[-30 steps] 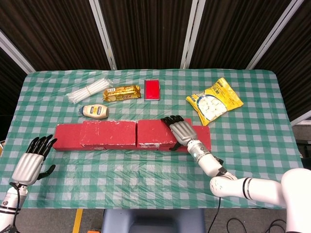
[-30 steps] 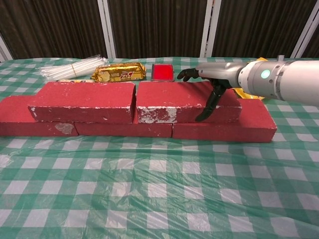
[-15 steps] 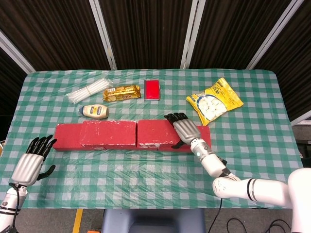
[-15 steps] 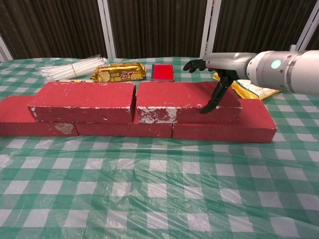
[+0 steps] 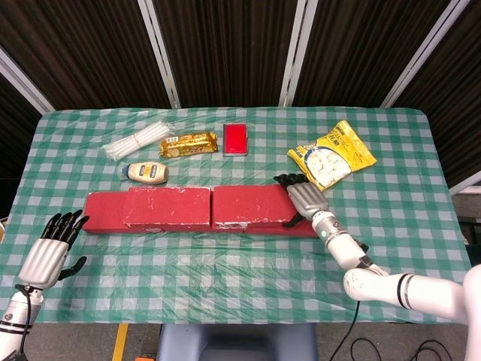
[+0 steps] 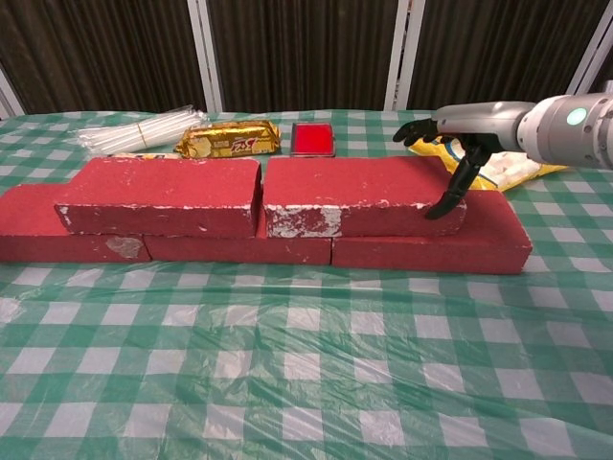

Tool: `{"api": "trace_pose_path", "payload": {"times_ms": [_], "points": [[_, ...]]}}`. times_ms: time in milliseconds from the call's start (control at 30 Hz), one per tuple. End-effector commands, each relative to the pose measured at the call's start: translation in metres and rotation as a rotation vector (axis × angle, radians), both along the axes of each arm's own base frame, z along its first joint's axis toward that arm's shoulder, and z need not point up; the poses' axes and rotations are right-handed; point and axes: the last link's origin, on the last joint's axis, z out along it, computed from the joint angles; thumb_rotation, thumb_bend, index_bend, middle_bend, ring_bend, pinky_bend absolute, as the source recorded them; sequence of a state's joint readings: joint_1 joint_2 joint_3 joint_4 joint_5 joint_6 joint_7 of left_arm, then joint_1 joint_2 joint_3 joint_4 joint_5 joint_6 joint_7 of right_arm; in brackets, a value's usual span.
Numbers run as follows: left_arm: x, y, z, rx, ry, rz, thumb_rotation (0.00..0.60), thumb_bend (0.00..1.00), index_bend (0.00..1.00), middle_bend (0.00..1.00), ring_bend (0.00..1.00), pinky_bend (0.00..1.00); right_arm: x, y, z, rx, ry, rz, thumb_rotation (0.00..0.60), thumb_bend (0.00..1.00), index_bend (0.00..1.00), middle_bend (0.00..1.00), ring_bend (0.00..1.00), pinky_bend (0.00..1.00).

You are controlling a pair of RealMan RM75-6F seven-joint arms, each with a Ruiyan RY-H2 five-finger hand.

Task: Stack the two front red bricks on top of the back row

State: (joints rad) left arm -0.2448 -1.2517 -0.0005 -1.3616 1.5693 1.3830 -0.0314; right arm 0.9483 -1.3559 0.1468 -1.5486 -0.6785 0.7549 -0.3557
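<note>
I judge both rough red bricks [image 6: 163, 195] [image 6: 359, 195] already stacked on the back row of red bricks [image 6: 436, 242] on the checked counter [image 6: 306, 355], so my right hand [image 6: 458, 144], fingers [image 6: 448, 199] spread and holding nothing, should lift straight off the right brick's end without nudging it. Only the head view shows my left hand [image 5: 51, 250], also empty with fingers apart, at the counter's near-left edge; the chest view alone shows the two-layer height.

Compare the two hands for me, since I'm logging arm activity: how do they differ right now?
The right hand is over the right end of the brick stack, thumb down at its front face; the left hand is over the table's front left corner, fingertips near the stack's left end. Both have fingers apart and hold nothing.
</note>
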Motion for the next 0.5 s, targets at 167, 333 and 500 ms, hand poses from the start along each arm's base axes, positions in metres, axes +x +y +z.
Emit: {"api": "trace_pose_path", "payload": {"times_ms": [167, 333, 500], "points": [[0.0, 0.001, -0.001, -0.001, 0.003, 0.003, 0.6, 0.32, 0.0, 0.0, 0.0, 0.0, -0.012, -0.001, 0.009, 0.024, -0.007, -0.031, 0.6, 0.12, 0.1, 0.15, 0.04, 0.16], [0.0, 0.001, -0.002, -0.004, 0.004, 0.003, 0.6, 0.32, 0.0, 0.0, 0.0, 0.0, -0.016, 0.002, 0.013, 0.044, -0.028, -0.05, 0.6, 0.12, 0.1, 0.15, 0.04, 0.16], [0.0, 0.001, -0.003, -0.008, 0.003, 0.002, 0.6, 0.32, 0.0, 0.0, 0.0, 0.0, -0.017, 0.007, 0.015, 0.069, -0.026, -0.048, 0.6, 0.12, 0.1, 0.15, 0.04, 0.16]]}}
